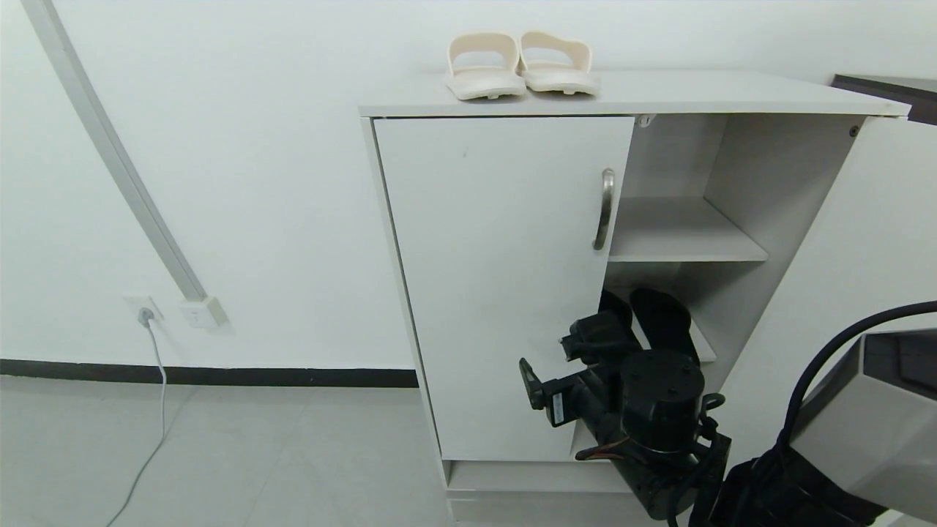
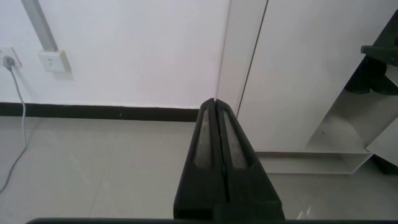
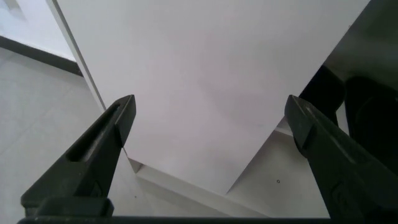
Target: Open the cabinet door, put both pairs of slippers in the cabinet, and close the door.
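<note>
Right jaws wide open, nothing between them. Their fingers (image 3: pixel 93 149) are spread in front of the lower part of the closed left door (image 1: pixel 498 278), and the white panel shows in the gap. Right arm (image 1: pixel 659 399) sits low before the cabinet (image 1: pixel 732 91), about where the closed door's free edge meets the open compartment.

Left jaws shut tight and holding nothing, fingers (image 2: pixel 210 137) pressed flat together. They point toward the cabinet's left side edge, above the floor (image 2: pixel 93 168).

Right door (image 1: pixel 864 241) stands open. Metal handle (image 1: pixel 604 208) is upright near the left door's free edge.

Black slippers (image 1: pixel 662 318) lie side by side on the lower shelf (image 1: pixel 704 350) inside the open compartment, partly hidden behind the right arm. The right wrist view shows them dark, just past the left door's edge. Upper shelf (image 1: pixel 688 234) is above them.

Beige slippers (image 1: pixel 521 66) sit on the cabinet top, side by side and touching, near the front edge above the left door.

Wall socket (image 1: pixel 146 311) has a grey cable (image 1: pixel 157 380) dropping to the floor, left of the cabinet and well apart. A slanted white conduit (image 1: pixel 110 154) runs down the wall to a small box (image 1: pixel 201 313) beside the socket.
</note>
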`<state>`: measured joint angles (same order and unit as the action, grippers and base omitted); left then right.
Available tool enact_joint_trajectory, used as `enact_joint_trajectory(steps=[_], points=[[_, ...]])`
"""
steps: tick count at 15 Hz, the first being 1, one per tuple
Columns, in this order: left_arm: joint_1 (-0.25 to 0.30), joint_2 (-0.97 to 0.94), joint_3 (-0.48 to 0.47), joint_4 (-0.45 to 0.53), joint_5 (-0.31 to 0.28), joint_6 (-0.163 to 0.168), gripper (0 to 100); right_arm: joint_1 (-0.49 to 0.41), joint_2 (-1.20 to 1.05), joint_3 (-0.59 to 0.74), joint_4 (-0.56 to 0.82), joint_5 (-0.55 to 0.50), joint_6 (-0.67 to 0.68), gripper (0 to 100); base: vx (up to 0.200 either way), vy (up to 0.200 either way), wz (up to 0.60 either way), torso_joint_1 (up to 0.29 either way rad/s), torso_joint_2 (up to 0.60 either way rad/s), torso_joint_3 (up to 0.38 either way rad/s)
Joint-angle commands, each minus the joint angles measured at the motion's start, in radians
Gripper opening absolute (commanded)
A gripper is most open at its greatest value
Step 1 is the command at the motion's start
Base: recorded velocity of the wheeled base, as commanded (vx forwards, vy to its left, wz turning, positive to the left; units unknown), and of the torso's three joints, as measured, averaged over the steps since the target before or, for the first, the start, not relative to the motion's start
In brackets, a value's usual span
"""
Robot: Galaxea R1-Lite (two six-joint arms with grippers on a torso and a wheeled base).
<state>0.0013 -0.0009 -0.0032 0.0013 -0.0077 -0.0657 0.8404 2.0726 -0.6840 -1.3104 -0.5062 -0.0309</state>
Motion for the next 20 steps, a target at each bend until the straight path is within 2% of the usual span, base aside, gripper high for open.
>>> enact_joint_trajectory(steps=[1, 7, 12, 20], points=[[0.000, 0.001, 0.000, 0.000, 0.000, -0.002, 0, 0.002, 0.008, 0.004, -0.001, 0.000, -0.001, 100, 0.000, 0.000, 0.00, 0.000, 0.00, 0.000], [0.000, 0.001, 0.000, 0.000, 0.000, 0.000, 0, 0.005, 0.009, 0.006, -0.003, 0.001, -0.012, 100, 0.000, 0.000, 0.00, 0.001, -0.02, -0.027], [0.000, 0.001, 0.000, 0.000, 0.000, 0.000, 0, 0.006, 0.009, 0.006, -0.003, 0.001, -0.012, 100, 0.000, 0.000, 0.00, 0.053, -0.38, -0.323], [0.000, 0.001, 0.000, 0.000, 0.000, -0.002, 0, 0.009, 0.009, 0.006, -0.003, 0.001, -0.014, 100, 0.000, 0.000, 0.00, 0.130, -0.46, -0.333]])
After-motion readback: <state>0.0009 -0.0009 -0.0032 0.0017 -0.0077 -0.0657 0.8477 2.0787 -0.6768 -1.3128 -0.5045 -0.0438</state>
